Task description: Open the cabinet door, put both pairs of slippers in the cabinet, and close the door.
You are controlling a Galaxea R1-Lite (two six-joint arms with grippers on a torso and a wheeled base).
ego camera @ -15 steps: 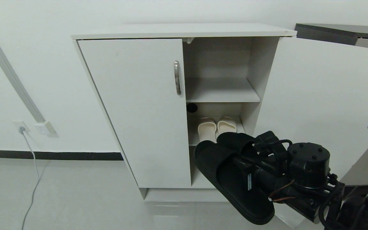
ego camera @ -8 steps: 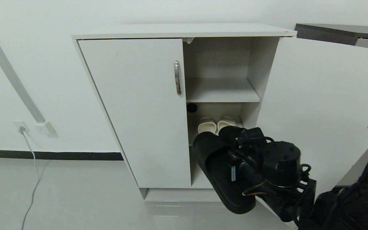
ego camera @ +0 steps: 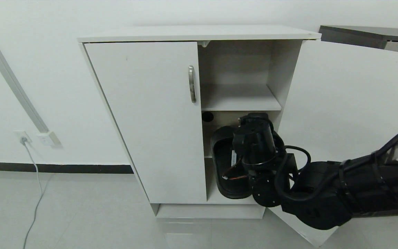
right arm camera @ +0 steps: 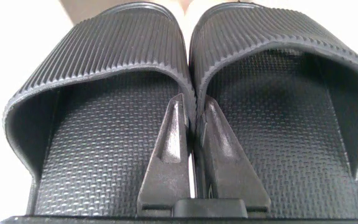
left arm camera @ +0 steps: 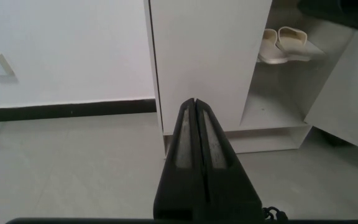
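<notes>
The white cabinet (ego camera: 143, 103) has its right door (ego camera: 351, 114) swung open and its left door shut. My right gripper (right arm camera: 194, 134) is shut on the inner edges of the black slippers (right arm camera: 117, 112), pinching the pair side by side. In the head view the right gripper (ego camera: 250, 138) holds the black slippers (ego camera: 225, 166) in front of the cabinet's lower opening, heels hanging down toward the bottom shelf. The cream slippers (left arm camera: 284, 43) lie on the middle shelf. My left gripper (left arm camera: 194, 118) is shut and empty, out in front of the shut left door, above the floor.
A metal handle (ego camera: 192, 84) is on the left door. An empty upper shelf (ego camera: 238, 100) sits above the slippers. A wall socket with a grey cable (ego camera: 35, 193) is on the left, over bare tiled floor. A grey-topped piece of furniture (ego camera: 371, 36) stands behind the open door.
My right arm has carried the black slippers from in front of the cabinet forward and up to the lower opening; they now hide the cream slippers in the head view.
</notes>
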